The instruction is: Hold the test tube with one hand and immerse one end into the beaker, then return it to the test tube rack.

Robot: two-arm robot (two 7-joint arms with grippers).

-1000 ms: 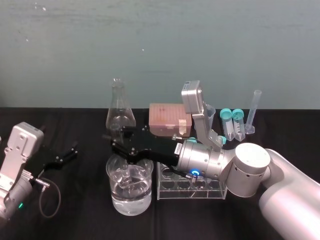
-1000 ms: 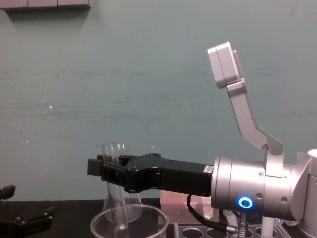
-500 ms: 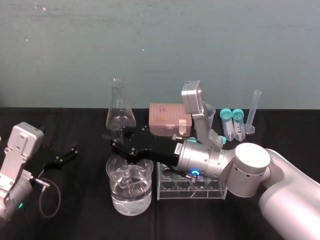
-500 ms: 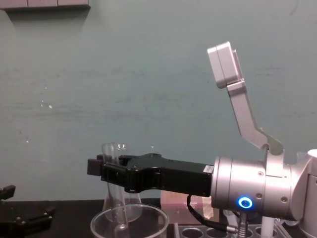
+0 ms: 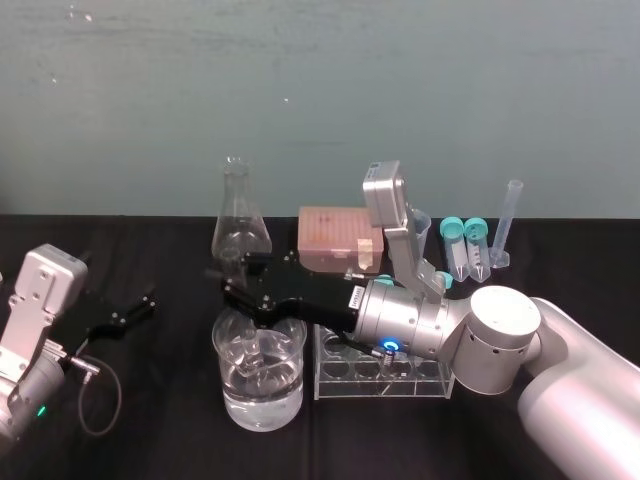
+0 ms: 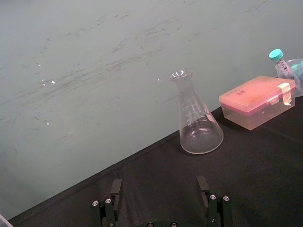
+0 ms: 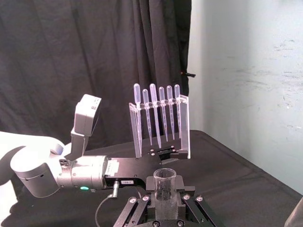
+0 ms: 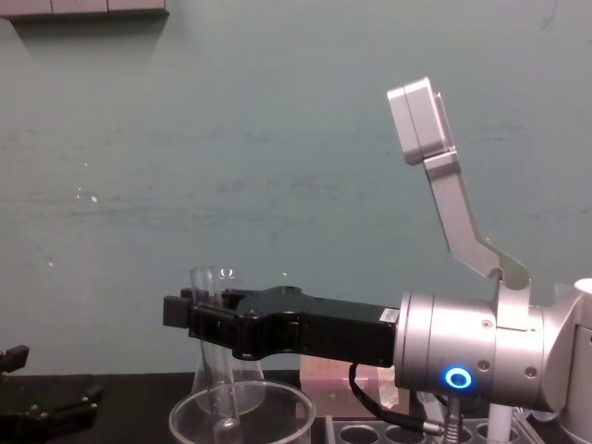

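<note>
Nearest to us on the black table (image 5: 160,420) we find the beaker (image 5: 260,392), a wide clear vessel with clear liquid standing to roughly half its height. Just to its right stands the test tube rack (image 5: 385,378), its clear plastic top showing rows of round holes. Behind the beaker we see a conical glass flask (image 5: 240,222), and beside that a pink box (image 5: 335,238) with a taped lid. Farther right stand two turquoise-capped tubes (image 5: 466,246) and a slim clear cylinder (image 5: 510,225). The test tube (image 7: 164,188) stands upright over the beaker. In the right wrist view we look straight at its open rimmed mouth, and in the head view its lower end goes down inside the beaker's wall toward the liquid. The right gripper (image 5: 236,293) has its two black fingers closed against the tube's sides near the top. Its arm reaches in level from the right, with the silver wrist and its blue glowing ring passing above the rack. The left gripper (image 5: 147,302) lies low near the table's left side, well apart from the glassware. Its fingers are spread wide and hold nothing.
</note>
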